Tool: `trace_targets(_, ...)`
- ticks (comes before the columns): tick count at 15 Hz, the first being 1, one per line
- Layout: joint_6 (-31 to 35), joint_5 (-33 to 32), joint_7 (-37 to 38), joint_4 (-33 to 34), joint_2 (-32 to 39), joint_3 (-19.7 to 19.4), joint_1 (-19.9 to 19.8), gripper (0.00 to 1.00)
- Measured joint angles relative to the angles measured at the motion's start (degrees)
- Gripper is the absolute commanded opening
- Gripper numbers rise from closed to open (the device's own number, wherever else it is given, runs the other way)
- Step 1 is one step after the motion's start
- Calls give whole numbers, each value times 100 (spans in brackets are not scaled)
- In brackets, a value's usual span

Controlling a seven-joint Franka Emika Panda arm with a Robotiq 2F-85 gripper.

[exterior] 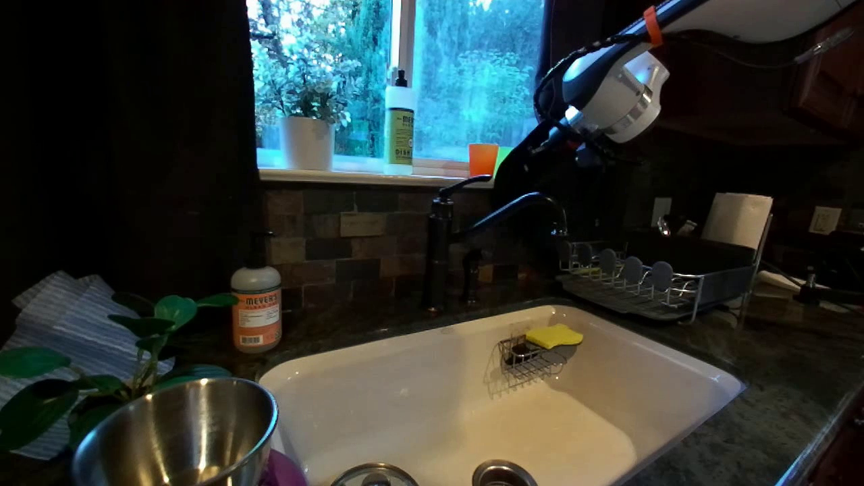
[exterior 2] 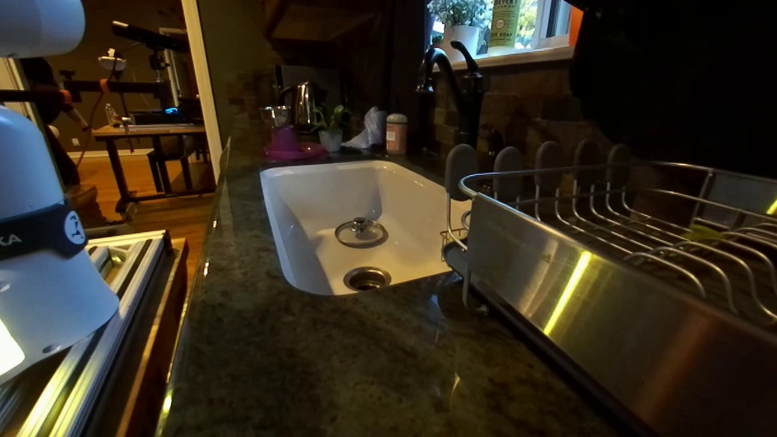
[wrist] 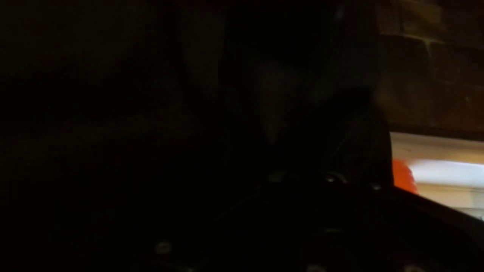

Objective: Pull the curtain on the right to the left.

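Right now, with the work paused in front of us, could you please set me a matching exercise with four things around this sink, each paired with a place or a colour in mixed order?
Things:
1. Sponge
2. Orange cup
3. Right-hand curtain
4. Lid

Places and colours:
A. Near-black
B. On the bottom of the sink
C. Yellow
D. On the windowsill

Right pairs: 1-C, 2-D, 3-A, 4-B.
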Motion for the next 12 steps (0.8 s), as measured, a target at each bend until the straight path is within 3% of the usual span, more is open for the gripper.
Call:
trace_targets(3, -481, -36, -1, -126, -7, -189, -250, 0)
trace_targets(4, -691, -92, -1, -168, -24, -312, -324, 27)
trace_targets(6, -1171, -208, -10, -193, -58, -531, -491, 34)
trace_targets(8, -1577, -242, -51, -196, -110, -831, -497, 50)
trace_targets(12, -2062, -168, -125, -197, -283, -1861, 250, 81)
